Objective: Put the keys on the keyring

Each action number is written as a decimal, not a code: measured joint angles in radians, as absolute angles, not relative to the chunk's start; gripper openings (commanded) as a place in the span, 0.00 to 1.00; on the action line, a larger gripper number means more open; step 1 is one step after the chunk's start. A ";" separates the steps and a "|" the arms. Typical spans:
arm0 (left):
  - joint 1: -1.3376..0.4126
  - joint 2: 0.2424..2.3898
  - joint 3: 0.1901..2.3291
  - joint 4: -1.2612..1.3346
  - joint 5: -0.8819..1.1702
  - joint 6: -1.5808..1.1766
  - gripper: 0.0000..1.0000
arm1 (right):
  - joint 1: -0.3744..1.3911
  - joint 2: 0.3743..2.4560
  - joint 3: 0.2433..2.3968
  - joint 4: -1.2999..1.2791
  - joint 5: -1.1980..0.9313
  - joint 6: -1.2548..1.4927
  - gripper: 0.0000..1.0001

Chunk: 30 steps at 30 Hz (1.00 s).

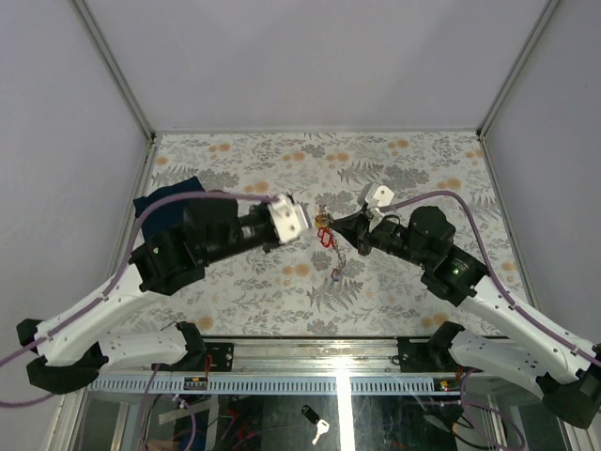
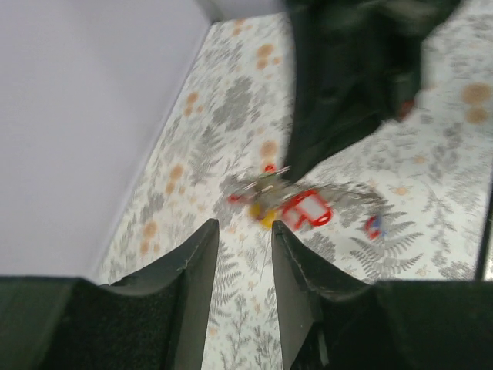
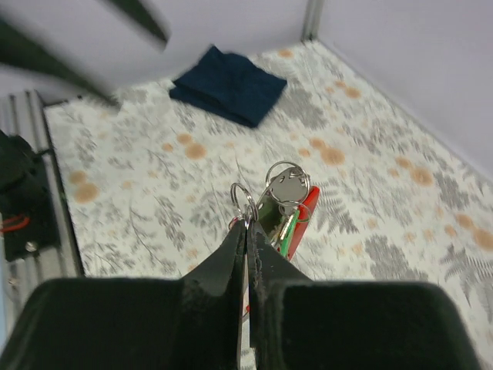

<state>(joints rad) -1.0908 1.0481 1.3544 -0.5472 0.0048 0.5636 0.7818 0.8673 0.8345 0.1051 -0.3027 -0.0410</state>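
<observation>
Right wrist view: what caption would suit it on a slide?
The right gripper pinches the keyring above the floral table; a folded blue cloth lies beyond.

- Soft, even light is filling all 3 views, casting faint shadows.
- Motion blur is smearing the keys [image 2: 262, 186] in the left wrist view.

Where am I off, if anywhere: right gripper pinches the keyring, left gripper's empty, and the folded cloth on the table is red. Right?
One thing is wrong: the folded cloth is dark blue, not red, as the right wrist view shows. The rest holds: the right gripper pinches the keyring, and the left gripper is empty.
</observation>
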 measured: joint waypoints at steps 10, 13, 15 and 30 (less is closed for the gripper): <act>-0.556 1.010 1.119 -0.321 0.302 0.256 0.49 | 0.782 0.916 0.834 -0.100 -0.183 -0.115 0.00; -0.474 1.008 1.071 -0.260 0.344 0.180 0.52 | 0.782 0.942 0.834 -0.171 -0.165 -0.138 0.00; -0.440 1.008 1.048 -0.233 0.355 0.143 0.54 | 0.782 0.969 0.834 -0.218 -0.157 -0.151 0.00; -0.313 0.958 0.955 -0.195 0.305 -0.001 0.58 | 0.800 1.238 0.832 -0.144 -0.203 -0.141 0.02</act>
